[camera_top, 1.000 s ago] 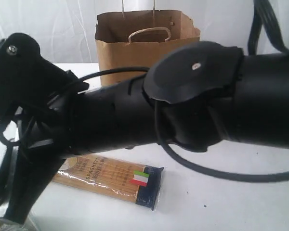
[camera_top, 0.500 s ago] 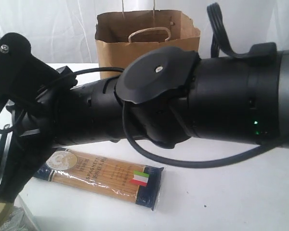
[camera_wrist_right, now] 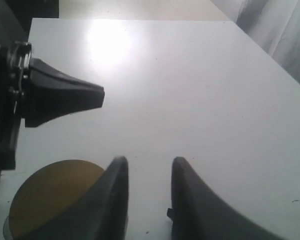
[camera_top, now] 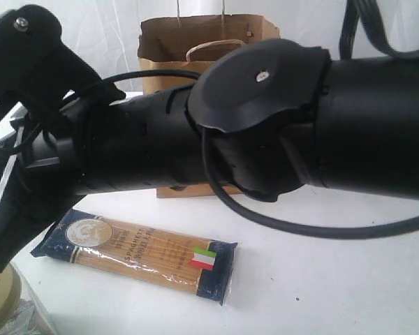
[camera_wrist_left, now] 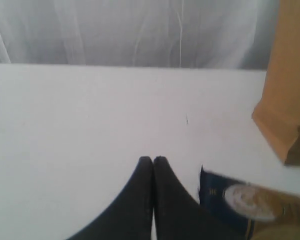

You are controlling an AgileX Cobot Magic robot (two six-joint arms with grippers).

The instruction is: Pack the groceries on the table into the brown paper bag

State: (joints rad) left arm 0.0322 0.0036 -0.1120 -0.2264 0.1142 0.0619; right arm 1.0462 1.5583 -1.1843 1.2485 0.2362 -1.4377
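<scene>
Navy spaghetti packet (camera_top: 136, 258) lies flat, long axis sloping toward lower right. My left pincer (camera_wrist_left: 153, 161) closed; right pincer (camera_wrist_right: 150, 162) slightly apart, empty.

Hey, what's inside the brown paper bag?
Through the open top of the brown paper bag only its inner wall and a handle loop show. No grocery is visible inside; its bottom is hidden by its front wall and the black arm.
</scene>
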